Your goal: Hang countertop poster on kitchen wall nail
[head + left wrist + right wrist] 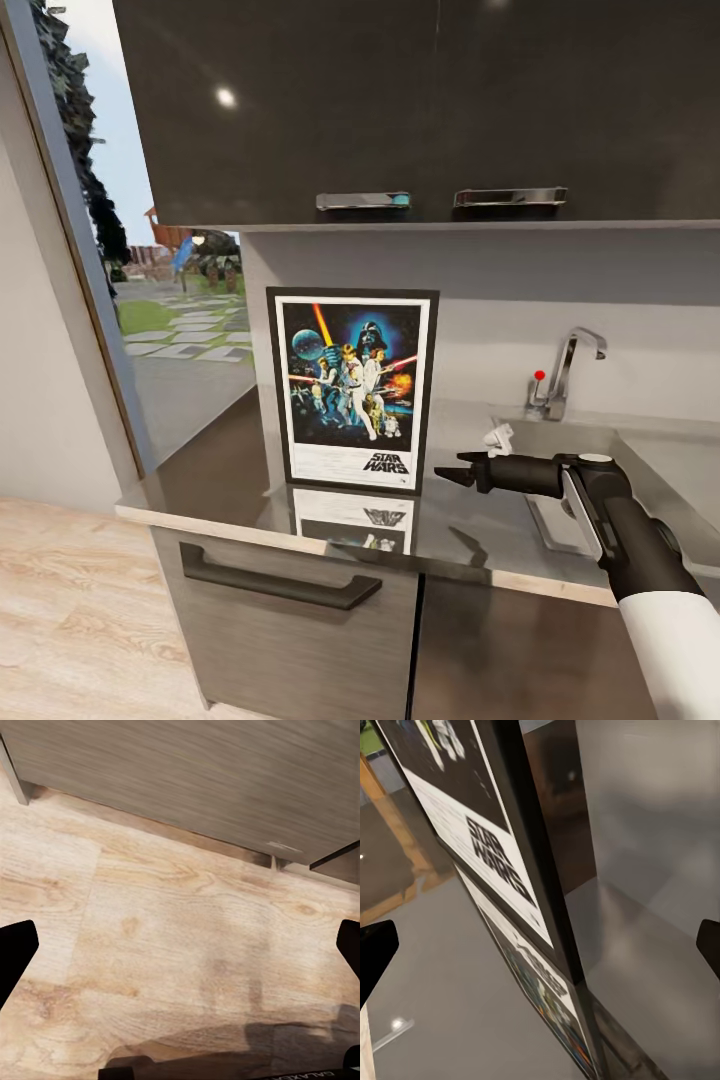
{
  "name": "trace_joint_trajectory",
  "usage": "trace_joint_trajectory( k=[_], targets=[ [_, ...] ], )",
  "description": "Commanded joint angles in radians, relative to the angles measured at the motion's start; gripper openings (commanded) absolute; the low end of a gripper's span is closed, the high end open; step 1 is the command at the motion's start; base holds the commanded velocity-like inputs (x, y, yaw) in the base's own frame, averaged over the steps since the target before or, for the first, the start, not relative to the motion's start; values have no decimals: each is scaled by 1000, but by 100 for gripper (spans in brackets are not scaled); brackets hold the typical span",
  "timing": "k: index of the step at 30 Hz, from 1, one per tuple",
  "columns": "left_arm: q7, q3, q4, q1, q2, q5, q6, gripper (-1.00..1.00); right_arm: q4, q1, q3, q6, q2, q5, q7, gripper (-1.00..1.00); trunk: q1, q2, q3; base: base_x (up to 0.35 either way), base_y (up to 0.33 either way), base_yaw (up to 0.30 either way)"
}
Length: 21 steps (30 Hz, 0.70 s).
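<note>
The poster (353, 388) is being seen standing upright on the bench (210, 480), near its front left part, with its back toward the light-grey wall and its lower edge resting on the glossy grey surface, where it is being mirrored. The black frame, white border, dark space artwork and black "STAR WARS" logo are being shown face-on in the head view. The right gripper (446, 474) is being held above the bench just beside the poster's lower right corner, apart from the frame, with its dark fingers pointing toward that edge. In the right wrist view the poster (495, 862) is being viewed edge-on between widely spread fingertips (375, 952), so the right gripper is being recorded as open and holding nothing. In the left wrist view the left gripper (180, 960) is being pointed down at the wooden floor (172, 945) beside a grey cabinet front (195, 780); its fingertips are being seen at opposite edges, spread wide and empty. The sink (560, 470) and tap (565, 370) are being noted to the right of the poster, beneath dark wall cabinets (420, 100).
</note>
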Motion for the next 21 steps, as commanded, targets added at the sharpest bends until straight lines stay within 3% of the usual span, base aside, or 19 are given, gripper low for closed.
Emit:
trace_joint_trajectory(
  k=[1, 21],
  targets=[
    [-5, 2, -1, 0, 0, 2, 0, 100, -1, -1, -1, 7, 0, 1, 4, 100, 0, -1, -1, 1, 0, 0],
    [-6, 1, -2, 0, 0, 2, 1, 100, -4, -1, -1, 7, 0, 1, 4, 100, 0, -1, -1, 19, 44, 0]
  ],
)
